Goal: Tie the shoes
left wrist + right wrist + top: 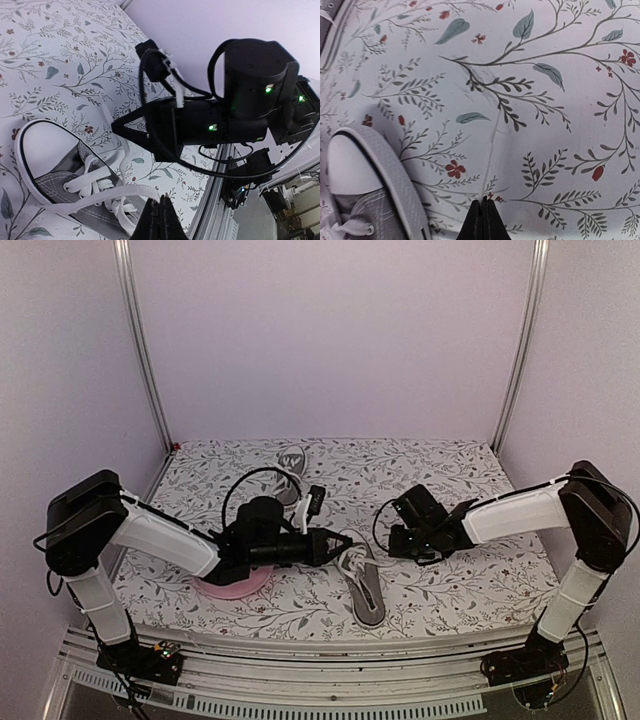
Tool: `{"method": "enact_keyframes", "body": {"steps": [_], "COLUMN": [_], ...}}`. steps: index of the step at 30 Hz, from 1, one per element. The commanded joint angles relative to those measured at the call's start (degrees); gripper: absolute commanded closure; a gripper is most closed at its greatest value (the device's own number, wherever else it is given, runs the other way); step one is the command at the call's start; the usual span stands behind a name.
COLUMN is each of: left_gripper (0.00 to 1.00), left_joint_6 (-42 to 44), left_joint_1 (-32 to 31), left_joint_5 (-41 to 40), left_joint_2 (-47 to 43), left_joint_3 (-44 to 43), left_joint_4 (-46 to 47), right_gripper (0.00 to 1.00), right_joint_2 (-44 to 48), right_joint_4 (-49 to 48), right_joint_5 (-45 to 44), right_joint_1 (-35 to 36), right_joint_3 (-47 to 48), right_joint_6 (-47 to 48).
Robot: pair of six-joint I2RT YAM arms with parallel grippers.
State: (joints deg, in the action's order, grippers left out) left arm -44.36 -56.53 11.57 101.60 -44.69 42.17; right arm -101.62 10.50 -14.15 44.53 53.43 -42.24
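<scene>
- While no knot is showing on either one yet, the table [450,470] is carrying both shoes well apart
- The near shoe [366,590] is lying toward the front edge with its laces hanging loose; the far shoe [292,462] is sitting untouched toward the back
- The plate [232,587] is lying under the left arm [165,535]
- The left gripper [160,206] is pressing its fingers together above the near shoe, a lace [100,194] running up to their tips; whether it is being pinched I cannot tell
- The right gripper [483,206] is hovering with fingers together over bare table beside the toe cap [347,170], holding a lace of the near shoe
- Judging by this, crossing, looping and knotting are all remaining for both shoes
</scene>
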Motion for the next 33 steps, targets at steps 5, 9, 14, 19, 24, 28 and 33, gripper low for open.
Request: {"method": "enact_keyframes", "body": {"steps": [5,9,14,19,24,28,33], "left_gripper": [1.0,1.0,1.0,1.0,1.0,1.0,1.0], "left_joint_6": [7.1,8.4,10.0,9.8,9.7,8.4,6.6], "left_joint_1": [0.8,1.7,1.9,2.1,2.3,3.1,4.2], "left_joint_5": [8.6,11.6,11.8,5.9,1.4,-1.3,-2.4], "left_joint_2": [2.0,4.0,5.7,3.9,-1.1,-4.4,-6.1], "left_joint_3": [-4.3,-6.2,-8.8,-7.4,-2.2,1.2,4.3], "left_joint_4": [-0.8,-1.8,-5.1,-6.4,-1.8,-1.0,0.0], "right_gripper": [0.98,0.98,0.98,0.98,0.98,0.98,0.98], "right_joint_2": [19.8,23.8,25.1,25.4,26.9,29.7,33.5], "right_joint_4": [-20.1,-24.6,-27.9,-28.8,-28.8,-26.9,-21.8], "right_joint_5": [8.5,13.2,17.9,20.7,19.0,13.5,4.9], "right_joint_1": [-1.0,-1.0,-1.0,-1.0,-1.0,-1.0,-1.0], "right_joint_3": [-8.4,-8.5,-7.4,-6.4,-7.1,-7.9,-9.2], "right_joint_6": [4.5,8.2,10.7,11.7,11.3,11.0,10.9]}}
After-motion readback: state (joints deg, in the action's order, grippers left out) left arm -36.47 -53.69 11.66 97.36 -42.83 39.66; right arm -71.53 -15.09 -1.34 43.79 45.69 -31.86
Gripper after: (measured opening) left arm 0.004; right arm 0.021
